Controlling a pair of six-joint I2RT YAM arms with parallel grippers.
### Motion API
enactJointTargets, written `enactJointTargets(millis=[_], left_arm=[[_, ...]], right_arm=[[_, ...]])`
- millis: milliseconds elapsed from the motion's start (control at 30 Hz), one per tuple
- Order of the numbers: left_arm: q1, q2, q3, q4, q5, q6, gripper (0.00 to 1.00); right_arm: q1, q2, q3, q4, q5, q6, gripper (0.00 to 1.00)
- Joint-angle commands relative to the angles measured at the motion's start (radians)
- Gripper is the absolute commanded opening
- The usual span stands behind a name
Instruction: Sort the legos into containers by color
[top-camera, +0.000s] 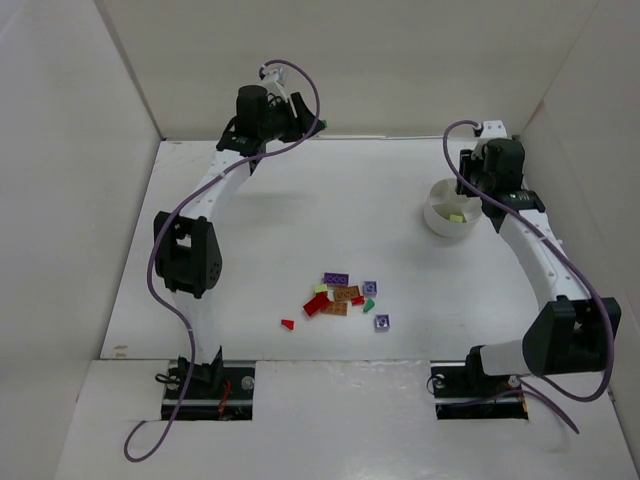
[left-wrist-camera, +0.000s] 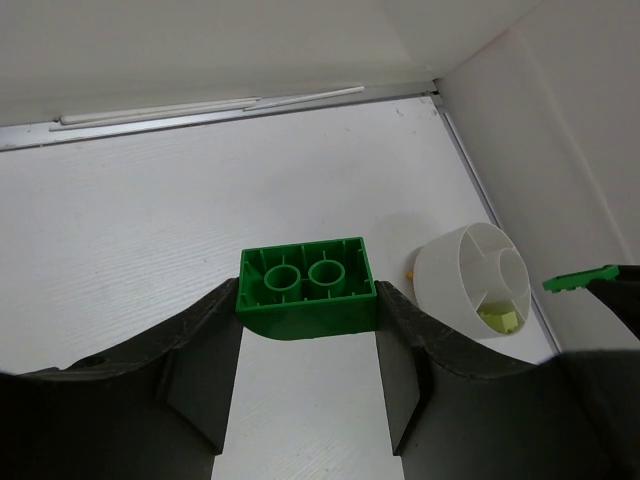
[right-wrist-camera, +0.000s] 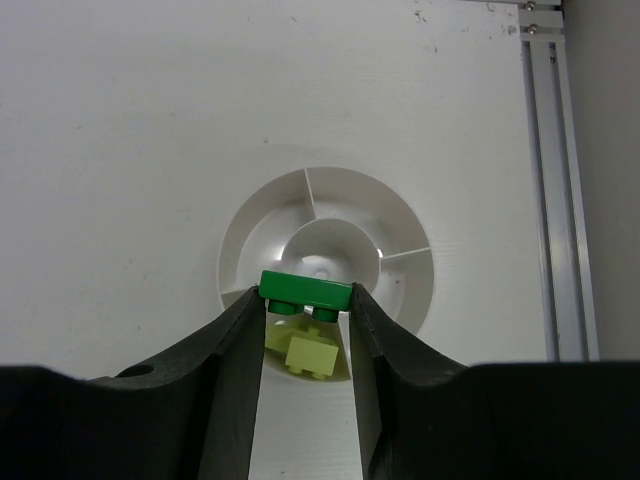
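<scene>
Green plastic: the right end effector (right-wrist-camera: 305, 300) pinches a flat green lego (right-wrist-camera: 305, 289) over the near side of the white dish (right-wrist-camera: 232, 240), just above a pale yellow-green lego (right-wrist-camera: 308, 357) in one compartment. The other compartments in view hold nothing, so it would be best to shift over one and lower before release. Far off, the left end effector (left-wrist-camera: 307, 320) pinches a chunkier green brick (left-wrist-camera: 305, 285). Loose legos (top-camera: 342, 295) lie mid-table (top-camera: 250, 220).

A glossy green plastic brick (left-wrist-camera: 306, 285) is gripped by the left gripper's (left-wrist-camera: 306, 315) matt black fingers (left-wrist-camera: 195, 380). Beneath the right gripper (right-wrist-camera: 305, 303), the dish (right-wrist-camera: 240, 230) is smooth white plastic; the tabletop (right-wrist-camera: 120, 120) is matt.
</scene>
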Motion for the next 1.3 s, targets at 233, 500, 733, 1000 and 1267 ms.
enactJointTargets(millis=[233, 500, 733, 1000, 1267], left_arm=[[-0.012, -0.012, 0.05, 0.02, 0.028, 0.011, 0.22], [-0.012, -0.003, 0.05, 0.02, 0.028, 0.011, 0.22], [-0.022, -0.003, 0.059, 0.02, 0.028, 0.011, 0.22], [-0.022, -0.003, 0.05, 0.011, 0.018, 0.011, 0.21], [-0.012, -0.013, 0.025, 0.023, 0.018, 0.02, 0.21]], right_arm=[[0.006, -0.104, -0.096, -0.03, -0.101, 0.06, 0.0], [0.024, -0.133, -0.126, -0.039, -0.101, 0.071, 0.0], [0.024, -0.122, -0.117, -0.019, -0.113, 0.071, 0.0], [0.024, -0.052, -0.051, 0.013, -0.137, 0.053, 0.0], [0.043, 0.005, -0.011, 0.054, -0.136, 0.053, 0.0]])
